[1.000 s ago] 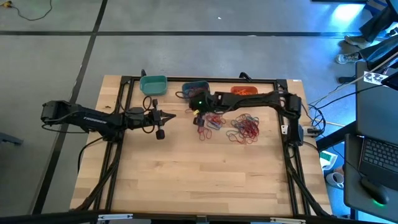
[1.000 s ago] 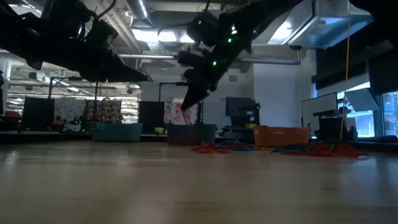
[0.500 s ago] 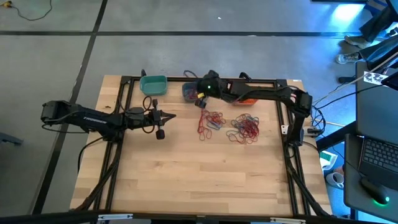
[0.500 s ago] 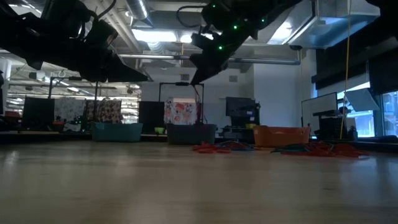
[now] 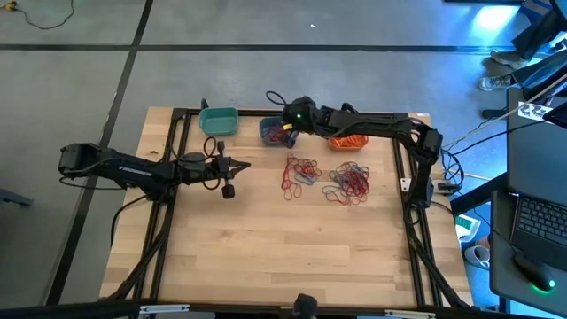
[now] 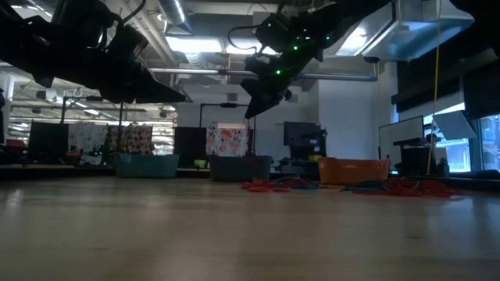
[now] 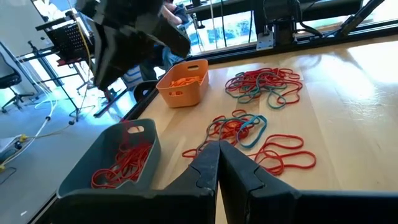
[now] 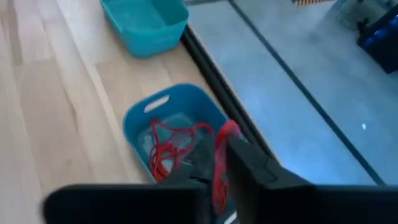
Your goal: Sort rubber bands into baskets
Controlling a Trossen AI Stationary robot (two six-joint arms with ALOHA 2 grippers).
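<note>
My right gripper [image 8: 219, 163] hangs over the slate blue basket [image 5: 275, 131] at the tabletop's far edge, its jaws slightly parted around a red rubber band [image 8: 222, 144] that dangles above the red bands [image 7: 121, 167] inside. My left gripper [image 7: 219, 163] waits near the left edge, jaws closed, empty. Teal basket [image 5: 218, 120] and orange basket [image 5: 348, 135] flank it; loose bands [image 5: 347, 182] lie mid-tabletop.

red rubber bands [image 7: 121, 163] are held in the slate blue basket [image 7: 112, 163]; orange ones are seen in the orange basket [image 7: 182, 81]. red and blue loose bands [image 7: 264, 84] are scattered on the wooden table [image 7: 354, 112], beyond the closed left gripper [image 7: 219, 163].
</note>
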